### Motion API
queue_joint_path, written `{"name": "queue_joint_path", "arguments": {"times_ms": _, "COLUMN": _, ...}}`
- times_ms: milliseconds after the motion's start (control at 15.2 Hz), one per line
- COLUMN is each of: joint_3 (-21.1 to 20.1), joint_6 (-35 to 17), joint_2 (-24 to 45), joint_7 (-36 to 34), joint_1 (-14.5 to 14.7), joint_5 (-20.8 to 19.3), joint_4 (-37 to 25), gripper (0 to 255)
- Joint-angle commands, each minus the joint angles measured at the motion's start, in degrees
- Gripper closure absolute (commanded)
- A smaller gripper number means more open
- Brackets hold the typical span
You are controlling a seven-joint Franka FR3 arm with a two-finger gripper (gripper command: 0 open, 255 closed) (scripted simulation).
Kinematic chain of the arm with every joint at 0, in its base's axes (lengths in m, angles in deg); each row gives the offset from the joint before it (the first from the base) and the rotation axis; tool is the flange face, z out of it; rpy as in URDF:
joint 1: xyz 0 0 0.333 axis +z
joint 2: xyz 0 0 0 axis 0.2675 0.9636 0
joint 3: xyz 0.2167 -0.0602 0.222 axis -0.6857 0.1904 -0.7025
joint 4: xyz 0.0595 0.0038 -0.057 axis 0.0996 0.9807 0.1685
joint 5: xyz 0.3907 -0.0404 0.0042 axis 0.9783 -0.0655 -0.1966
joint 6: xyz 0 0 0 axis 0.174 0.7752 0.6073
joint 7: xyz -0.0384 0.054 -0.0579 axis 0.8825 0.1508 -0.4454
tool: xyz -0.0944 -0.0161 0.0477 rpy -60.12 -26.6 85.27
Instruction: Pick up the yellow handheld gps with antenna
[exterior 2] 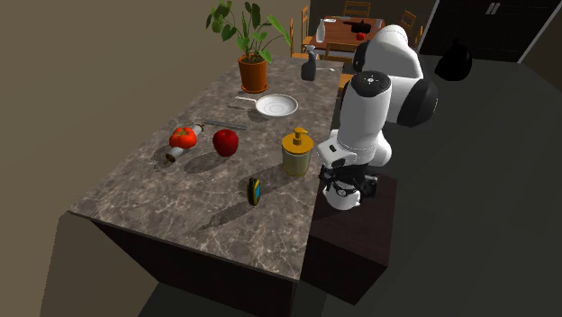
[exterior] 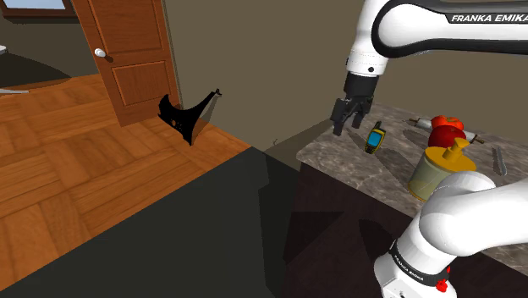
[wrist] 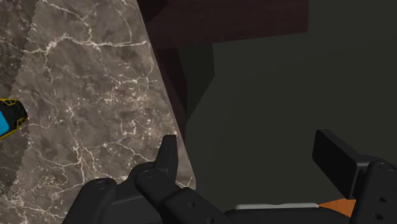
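Shoulder view: a white robot arm [exterior: 440, 21] reaches over a marble surface [exterior: 334, 157]. Its black end effector [exterior: 349, 116] hangs empty, fingers spread wide, above the surface's left edge. The yellow gps [exterior: 375, 137] rests just to its right, lower down and apart from it. Farther right are a red apple [exterior: 444, 135] and a yellow soap bottle [exterior: 438, 169].

Second exterior view: the gps [exterior 2: 254, 190] sits towards the near end of the surface [exterior 2: 180, 203], possibly propped on its side. Bare marble surrounds it, and the soap bottle [exterior 2: 297, 151] is its closest neighbour.

Wrist view: the end effector [wrist: 251, 156] hangs mostly past the edge, over dark floor [wrist: 267, 76]. The gps [wrist: 9, 118] is well out beyond one finger.

This looks like the approach. The next move calls for shifting inward over the gps, lining the fingers across its narrow body, then lowering. There is open room there.
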Motion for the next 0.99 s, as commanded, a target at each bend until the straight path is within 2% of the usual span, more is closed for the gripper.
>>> {"name": "queue_joint_path", "arguments": {"times_ms": 0, "joint_3": 0.0, "joint_6": 0.0, "joint_2": 0.0, "joint_7": 0.0, "joint_1": 0.0, "joint_5": 0.0, "joint_4": 0.0, "gripper": 0}}
{"name": "queue_joint_path", "arguments": {"times_ms": 462, "joint_3": 8.8, "joint_6": -5.7, "joint_2": -4.3, "joint_7": 11.9, "joint_1": -3.5, "joint_5": -8.2, "joint_4": 6.2, "gripper": 0}}
{"name": "queue_joint_path", "arguments": {"times_ms": 924, "joint_3": 19.1, "joint_6": -13.4, "joint_2": -3.6, "joint_7": 23.9, "joint_1": -6.8, "joint_5": -16.0, "joint_4": 8.4, "gripper": 0}}
